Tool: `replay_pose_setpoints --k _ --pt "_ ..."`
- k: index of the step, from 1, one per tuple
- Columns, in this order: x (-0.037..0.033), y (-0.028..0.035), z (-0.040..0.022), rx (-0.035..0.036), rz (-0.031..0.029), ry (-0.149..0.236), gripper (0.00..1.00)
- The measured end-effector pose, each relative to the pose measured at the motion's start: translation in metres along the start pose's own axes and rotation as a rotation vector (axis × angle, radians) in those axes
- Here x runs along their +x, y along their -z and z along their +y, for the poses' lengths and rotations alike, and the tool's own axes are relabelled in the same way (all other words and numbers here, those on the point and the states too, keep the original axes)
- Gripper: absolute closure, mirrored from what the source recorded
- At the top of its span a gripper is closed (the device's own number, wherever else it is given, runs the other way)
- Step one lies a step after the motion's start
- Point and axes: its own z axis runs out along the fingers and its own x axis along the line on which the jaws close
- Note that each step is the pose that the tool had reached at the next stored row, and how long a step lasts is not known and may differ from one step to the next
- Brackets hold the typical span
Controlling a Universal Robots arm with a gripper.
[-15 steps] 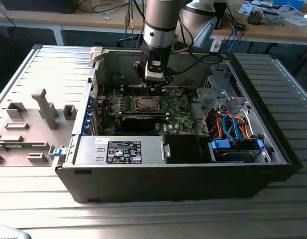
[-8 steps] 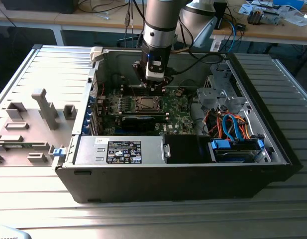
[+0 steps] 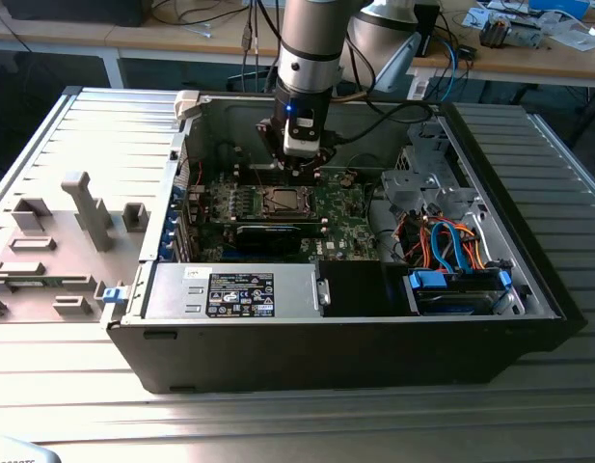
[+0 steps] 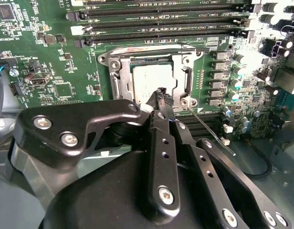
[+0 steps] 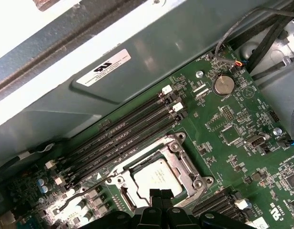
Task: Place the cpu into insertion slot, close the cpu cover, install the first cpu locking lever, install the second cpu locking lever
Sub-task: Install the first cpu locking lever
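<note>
The cpu [image 4: 149, 78] lies flat in the insertion slot [image 3: 283, 201] on the green motherboard, its grey top showing through the window of the cpu cover [image 4: 119, 76], which rests down over it. In the first wrist view the cpu [image 5: 156, 175] sits inside the same silver cover [image 5: 185, 160]. My gripper [image 4: 161, 94] hangs just above the socket's edge, black fingers pressed together and holding nothing; it also shows in the first wrist view [image 5: 161, 193] and the exterior view [image 3: 302, 169]. A thin wire lever [image 4: 211, 131] angles away from the socket corner. Another lever [image 4: 151, 46] runs along the socket's far edge.
The motherboard sits deep inside an open computer case [image 3: 528, 289] on a metal table. Memory slots [image 5: 123, 129] run beside the socket. A power supply [image 3: 239, 289] and blue drive cables [image 3: 451, 241] fill the front. A grey fixture plate [image 3: 56, 241] lies at the exterior view's left.
</note>
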Motion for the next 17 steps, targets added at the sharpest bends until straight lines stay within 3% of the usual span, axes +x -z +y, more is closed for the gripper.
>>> replay_pose_setpoints --k 17 --pt "0.0000 -0.0001 0.0001 0.0010 0.0001 0.049 0.89"
